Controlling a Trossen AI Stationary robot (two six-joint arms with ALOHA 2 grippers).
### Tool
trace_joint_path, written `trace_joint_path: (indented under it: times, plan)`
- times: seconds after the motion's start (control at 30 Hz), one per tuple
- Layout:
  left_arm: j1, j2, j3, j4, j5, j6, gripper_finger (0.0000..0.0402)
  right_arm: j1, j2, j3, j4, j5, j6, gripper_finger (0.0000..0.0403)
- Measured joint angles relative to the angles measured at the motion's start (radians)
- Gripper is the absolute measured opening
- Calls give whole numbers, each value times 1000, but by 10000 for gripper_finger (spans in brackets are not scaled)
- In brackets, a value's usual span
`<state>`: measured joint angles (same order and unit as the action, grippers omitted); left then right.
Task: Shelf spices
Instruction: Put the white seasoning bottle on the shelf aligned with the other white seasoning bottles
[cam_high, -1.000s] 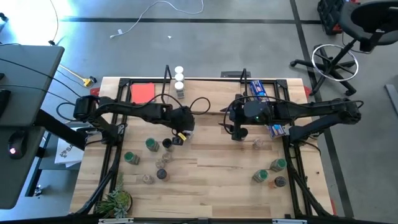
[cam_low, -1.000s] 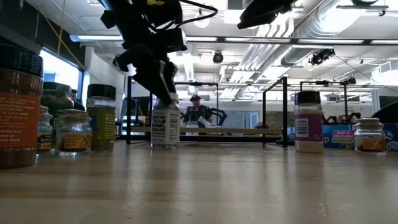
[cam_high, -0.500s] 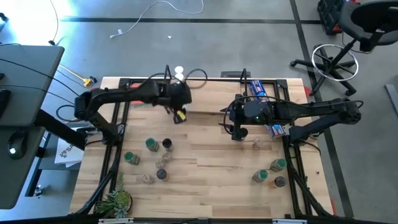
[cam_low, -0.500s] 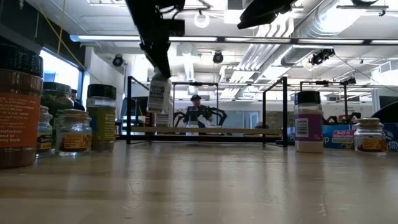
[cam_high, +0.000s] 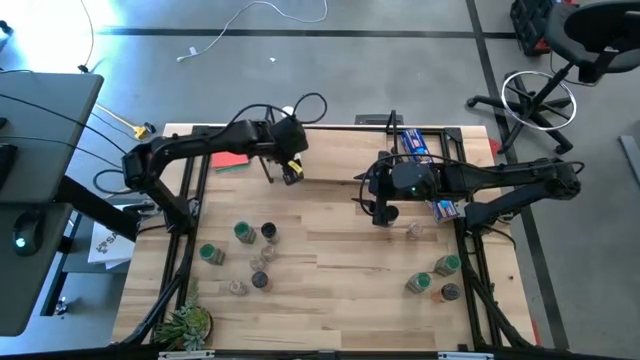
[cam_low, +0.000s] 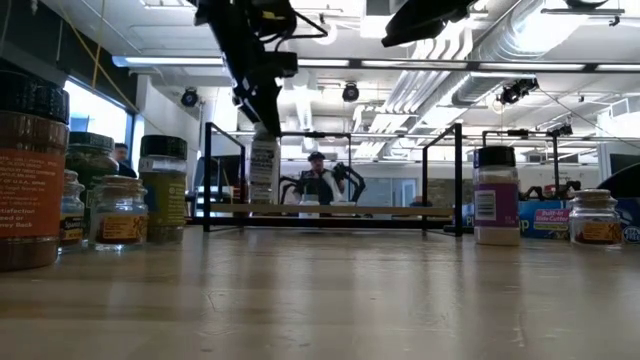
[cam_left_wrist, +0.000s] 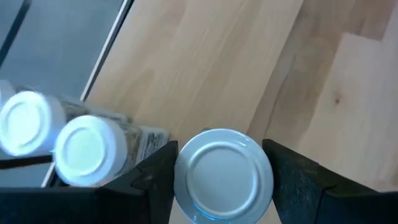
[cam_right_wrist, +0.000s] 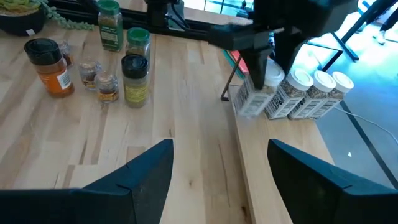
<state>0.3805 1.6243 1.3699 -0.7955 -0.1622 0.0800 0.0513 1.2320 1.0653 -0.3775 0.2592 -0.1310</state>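
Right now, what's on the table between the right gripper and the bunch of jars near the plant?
Nothing. In the high view, only bare wood lies between the right gripper and the jars near the plant.

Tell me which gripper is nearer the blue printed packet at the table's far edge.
Right. The right gripper hangs open over the table just in front of the blue packet. The left gripper, holding a silver-lidded jar, is farther off, at the shelf beside the white-lidded jars.
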Motion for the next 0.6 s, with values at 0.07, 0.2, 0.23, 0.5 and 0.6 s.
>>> trace_joint_path:
  times: [0.07,0.2,0.23,0.5,0.6]
  plan:
    - [0,11,-17,4,1,10,200,0,0,0,0,0,0,256]
    - [-2,27,-34,13,-37,29,210,0,0,0,0,0,0,256]
    - [-2,27,-35,12,-43,29,210,0,0,0,0,0,0,256]
    - [-1,26,-35,33,-57,53,217,0,0,0,0,0,0,256]
    - [-1,26,-35,34,-57,55,223,0,0,0,-1,0,0,256]
